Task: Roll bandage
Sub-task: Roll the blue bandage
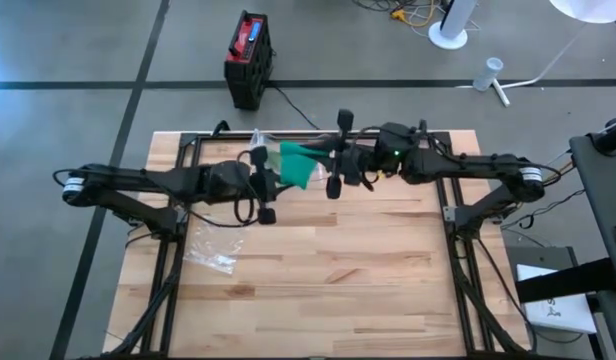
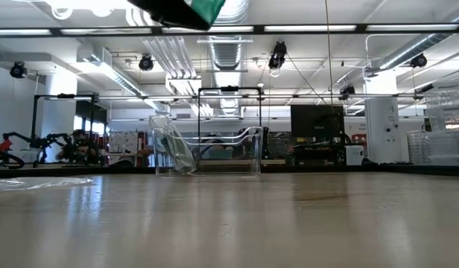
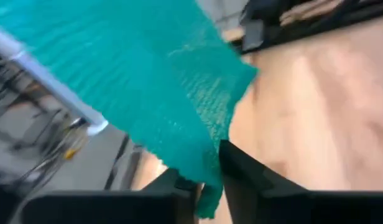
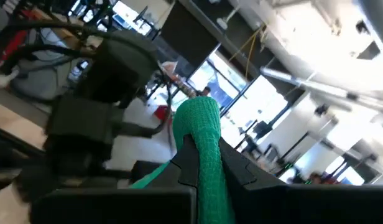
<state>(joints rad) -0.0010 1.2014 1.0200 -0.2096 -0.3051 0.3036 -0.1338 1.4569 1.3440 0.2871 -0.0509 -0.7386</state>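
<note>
Both jaws pinch the green bandage (image 1: 300,163), stretched lengthwise between the arms.

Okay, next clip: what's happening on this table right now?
Both arms are raised above the far side of the wooden table, holding a green bandage between them. The left hand pinches one loose end of the cloth, and the right hand is shut on the other end, which looks bunched or partly rolled. The bandage hangs in the air, clear of the tabletop. A crumpled clear plastic wrapper lies on the table near the left arm.
</note>
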